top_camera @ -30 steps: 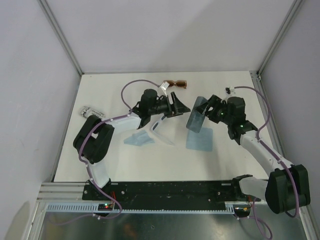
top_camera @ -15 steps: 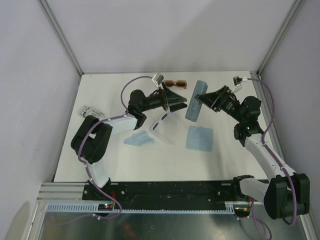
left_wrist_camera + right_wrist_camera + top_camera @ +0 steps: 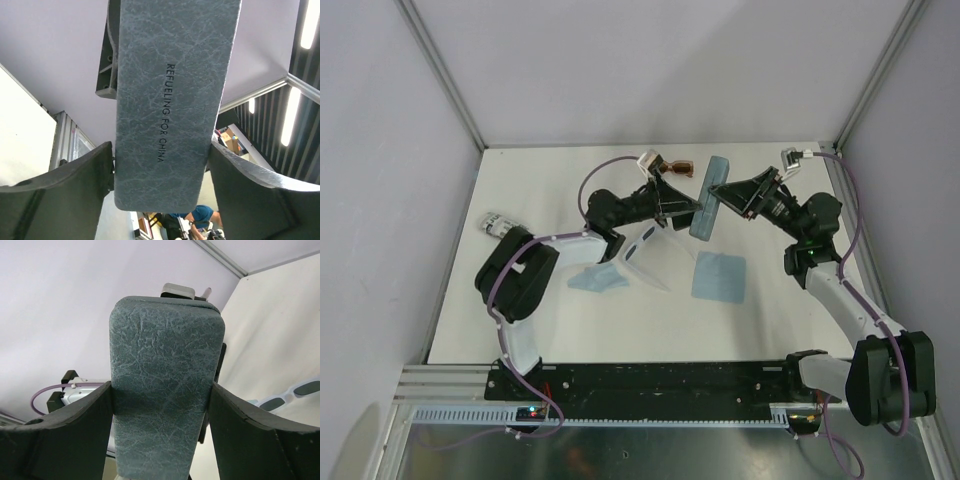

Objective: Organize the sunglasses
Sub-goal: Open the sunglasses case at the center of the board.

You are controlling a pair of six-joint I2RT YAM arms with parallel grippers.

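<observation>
A grey-blue oblong case (image 3: 704, 221) hangs above the table between the two arms. My right gripper (image 3: 722, 193) is shut on one end of it; in the right wrist view both fingers press the sides of the case (image 3: 165, 380). My left gripper (image 3: 691, 208) straddles the other end of the case (image 3: 170, 100), open, with a thin gap at each finger. The white-framed sunglasses (image 3: 638, 255) lie on the table below the left arm and show again as white sunglasses (image 3: 292, 394) in the right wrist view. The brown-amber sunglasses (image 3: 676, 168) lie near the back edge.
Two light blue folded cloths lie on the table, one (image 3: 597, 279) left of centre and one (image 3: 719, 275) under the right arm. A small striped object (image 3: 497, 224) sits at the left edge. Purple cables loop off both wrists.
The right arm has lifted the case up and toward the back. The left gripper has swung right and come round the case's free end.
</observation>
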